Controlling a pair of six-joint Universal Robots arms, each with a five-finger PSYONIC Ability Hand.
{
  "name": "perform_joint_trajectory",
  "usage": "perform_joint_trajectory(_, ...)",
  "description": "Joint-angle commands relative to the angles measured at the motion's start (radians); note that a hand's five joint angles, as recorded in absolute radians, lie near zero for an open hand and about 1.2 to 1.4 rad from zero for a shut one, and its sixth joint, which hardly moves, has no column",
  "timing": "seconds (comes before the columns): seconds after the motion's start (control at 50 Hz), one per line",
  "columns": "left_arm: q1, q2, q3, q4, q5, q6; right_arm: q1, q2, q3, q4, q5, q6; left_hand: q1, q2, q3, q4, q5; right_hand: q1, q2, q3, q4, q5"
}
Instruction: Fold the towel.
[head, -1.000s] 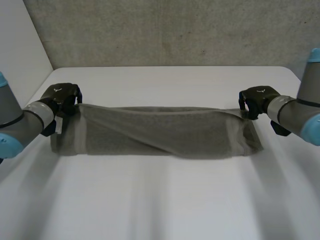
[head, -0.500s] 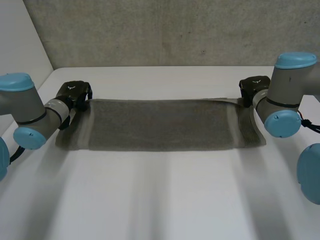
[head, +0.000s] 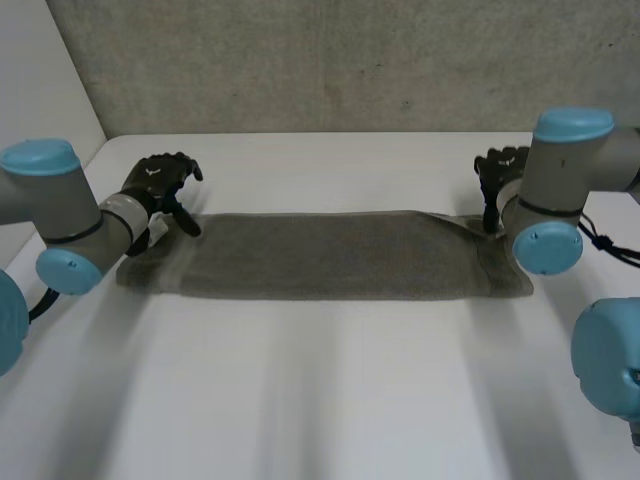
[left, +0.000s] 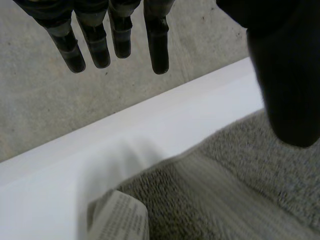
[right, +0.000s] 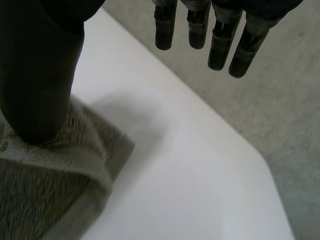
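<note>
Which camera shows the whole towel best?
The head view: the towel lies flat on the table, visible end to end. The left wrist view catches one corner with its label; the right wrist view catches the opposite corner.

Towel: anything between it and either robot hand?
Nothing visible. The left robot hand and the right robot hand are both open, right at the two far corners of the towel, one at each end. The towel lies flat on the white table.
</note>
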Motion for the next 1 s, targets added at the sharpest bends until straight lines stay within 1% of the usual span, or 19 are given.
perform_joint_trajectory(0.02, 0.005, 0.145, -0.088, -0.047, -0.006, -0.002, 0.020, -0.131, 0.022, 0.014, 0.002, 0.024, -0.057, -0.054, -0.057, -0.060, -0.037, -0.074, -0.073, -0.075, -0.085, -0.060)
perform_joint_trajectory(0.06, 0.008, 0.188, -0.129, -0.045, -0.004, -0.002, 0.021, -0.215, 0.072, 0.044, -0.008, 0.059, -0.054, -0.051, -0.054, -0.057, -0.034, -0.074, -0.073, -0.075, -0.085, -0.060)
perform_joint_trajectory(0.08, 0.013, 0.229, -0.180, -0.044, -0.003, 0.000, 0.021, -0.216, 0.073, 0.045, -0.008, 0.059, -0.054, -0.051, -0.054, -0.057, -0.034, -0.074, -0.073, -0.075, -0.085, -0.060)
perform_joint_trajectory(0.12, 0.016, 0.272, -0.232, -0.041, 0.002, 0.001, 0.018, -0.307, 0.161, 0.084, -0.037, 0.071, -0.051, -0.048, -0.051, -0.054, -0.031, -0.074, -0.073, -0.075, -0.085, -0.060)
perform_joint_trajectory(0.14, 0.016, 0.272, -0.232, -0.041, 0.002, 0.001, 0.018, -0.308, 0.162, 0.085, -0.038, 0.071, -0.051, -0.048, -0.051, -0.054, -0.031, -0.074, -0.073, -0.075, -0.085, -0.060)
perform_joint_trajectory(0.18, 0.021, 0.352, -0.337, -0.021, 0.002, 0.006, 0.009, -0.401, 0.293, 0.100, -0.092, 0.074, -0.051, -0.048, -0.051, -0.054, -0.031, -0.074, -0.073, -0.075, -0.085, -0.060)
perform_joint_trajectory(0.24, 0.031, 0.412, -0.440, 0.023, 0.002, 0.009, 0.007, -0.449, 0.378, 0.097, -0.122, 0.076, -0.054, -0.051, -0.054, -0.057, -0.034, -0.074, -0.073, -0.075, -0.085, -0.060)
perform_joint_trajectory(0.28, 0.039, 0.440, -0.491, 0.053, 0.003, 0.009, 0.006, -0.563, 0.586, 0.066, -0.180, 0.064, -0.054, -0.051, -0.054, -0.057, -0.034, -0.074, -0.073, -0.075, -0.085, -0.060)
perform_joint_trajectory(0.3, 0.045, 0.461, -0.535, 0.086, 0.005, 0.011, 0.006, -0.564, 0.587, 0.066, -0.180, 0.064, -0.054, -0.051, -0.054, -0.057, -0.034, -0.074, -0.073, -0.075, -0.085, -0.060)
perform_joint_trajectory(0.32, 0.051, 0.475, -0.574, 0.126, 0.005, 0.011, 0.006, -0.597, 0.667, 0.037, -0.203, 0.058, -0.054, -0.051, -0.054, -0.057, -0.034, -0.074, -0.073, -0.075, -0.085, -0.060)
perform_joint_trajectory(0.34, 0.051, 0.475, -0.574, 0.126, 0.005, 0.011, 0.006, -0.623, 0.742, 0.002, -0.220, 0.047, -0.054, -0.051, -0.054, -0.057, -0.034, -0.074, -0.073, -0.075, -0.085, -0.060)
perform_joint_trajectory(0.4, 0.065, 0.480, -0.629, 0.203, 0.002, 0.012, 0.000, -0.639, 0.815, -0.032, -0.229, 0.034, -0.051, -0.048, -0.051, -0.054, -0.031, -0.074, -0.073, -0.075, -0.085, -0.060)
perform_joint_trajectory(0.44, 0.076, 0.475, -0.648, 0.234, 0.002, 0.018, -0.034, -0.651, 0.940, -0.102, -0.240, 0.010, -0.051, -0.048, -0.051, -0.054, -0.031, -0.074, -0.073, -0.075, -0.085, -0.060)
perform_joint_trajectory(0.48, 0.087, 0.454, -0.666, 0.280, 0.000, 0.056, -0.049, -0.653, 0.994, -0.142, -0.245, -0.001, -0.051, -0.048, -0.051, -0.054, -0.031, -0.074, -0.073, -0.075, -0.085, -0.060)
perform_joint_trajectory(0.56, 0.093, 0.401, -0.662, 0.304, -0.001, 0.120, -0.081, -0.636, 1.106, -0.268, -0.261, -0.008, -0.051, -0.048, -0.051, -0.054, -0.031, -0.011, -0.010, -0.012, -0.022, 0.002)
perform_joint_trajectory(0.62, 0.102, 0.362, -0.649, 0.315, -0.006, 0.178, -0.100, -0.627, 1.137, -0.314, -0.271, -0.008, -0.051, -0.048, -0.051, -0.054, -0.031, 0.012, 0.013, 0.011, 0.002, 0.026)
perform_joint_trajectory(0.66, 0.105, 0.346, -0.646, 0.315, -0.007, 0.199, -0.137, -0.613, 1.188, -0.398, -0.298, -0.007, -0.051, -0.048, -0.051, -0.054, -0.031, 0.056, 0.057, 0.055, 0.046, 0.070)
perform_joint_trajectory(0.76, 0.105, 0.297, -0.639, 0.315, -0.039, 0.224, -0.160, -0.587, 1.208, -0.455, -0.335, -0.007, -0.054, -0.051, -0.054, -0.057, -0.034, 0.124, 0.125, 0.123, 0.113, 0.137)
perform_joint_trajectory(1.0, 0.105, 0.253, -0.623, 0.318, -0.058, 0.225, -0.168, -0.516, 1.196, -0.511, -0.332, -0.008, -0.054, -0.051, -0.054, -0.057, -0.034, 0.332, 0.333, 0.331, 0.322, 0.346)
